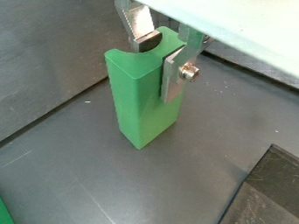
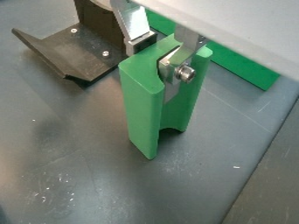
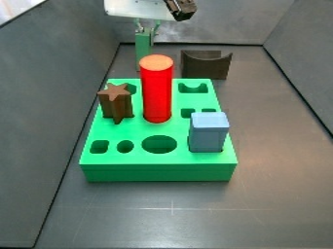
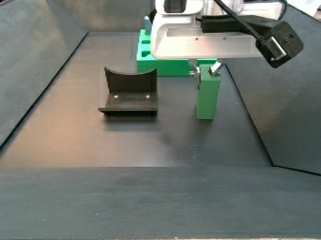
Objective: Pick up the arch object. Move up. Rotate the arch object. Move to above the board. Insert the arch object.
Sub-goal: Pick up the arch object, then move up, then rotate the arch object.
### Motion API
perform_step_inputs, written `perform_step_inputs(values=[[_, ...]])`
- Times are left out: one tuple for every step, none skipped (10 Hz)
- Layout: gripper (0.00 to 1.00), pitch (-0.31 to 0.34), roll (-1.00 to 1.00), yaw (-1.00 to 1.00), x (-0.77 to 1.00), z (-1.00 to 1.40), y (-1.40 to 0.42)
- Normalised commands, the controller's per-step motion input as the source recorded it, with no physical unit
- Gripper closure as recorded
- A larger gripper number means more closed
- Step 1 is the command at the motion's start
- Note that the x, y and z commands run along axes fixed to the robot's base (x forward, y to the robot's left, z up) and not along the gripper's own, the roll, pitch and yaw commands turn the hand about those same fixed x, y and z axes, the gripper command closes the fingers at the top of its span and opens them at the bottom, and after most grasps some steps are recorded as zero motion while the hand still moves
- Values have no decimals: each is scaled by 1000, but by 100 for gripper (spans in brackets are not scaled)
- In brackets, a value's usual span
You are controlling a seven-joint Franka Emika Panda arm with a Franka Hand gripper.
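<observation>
Two silver fingers (image 2: 177, 68) of the pincer (image 1: 162, 54) pinch the top of the arch object (image 1: 142, 92), which stands upright w/ its base on the dark tabletop (image 4: 150, 141), just left of the fixture (image 4: 128, 92) and nr the board (image 3: 163, 136)'s far edge.

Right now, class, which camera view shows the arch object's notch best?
A wrist view: the arch object stands upright, notch running its full height, gripper around its top. The remaining wrist view shows the notch's curve at the top. Side views show it small, or partly hidden behind the red cylinder.
</observation>
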Motion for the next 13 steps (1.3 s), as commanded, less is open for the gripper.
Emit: perform_step_inputs(values=[[100, 0, 0, 0, 0, 0, 0], [100, 0, 0, 0, 0, 833, 0], [100, -8, 6, -33, 35, 837, -18], [100, 19, 7, -34, 12, 694, -17], [100, 27, 13, -31, 3, 546, -9], [100, 32, 18, -26, -1, 382, -3], [100, 39, 22, -22, -3, 213, 2], [100, 0, 0, 0, 9, 1000, -410], [100, 20, -3, 14, -5, 1000, -414], [100, 21, 4, 26, -15, 1000, -345], [100, 22, 8, 24, -19, 1000, -301], [100, 29, 15, 21, -15, 1000, -254], [100, 34, 15, 20, -13, 1000, -223]])
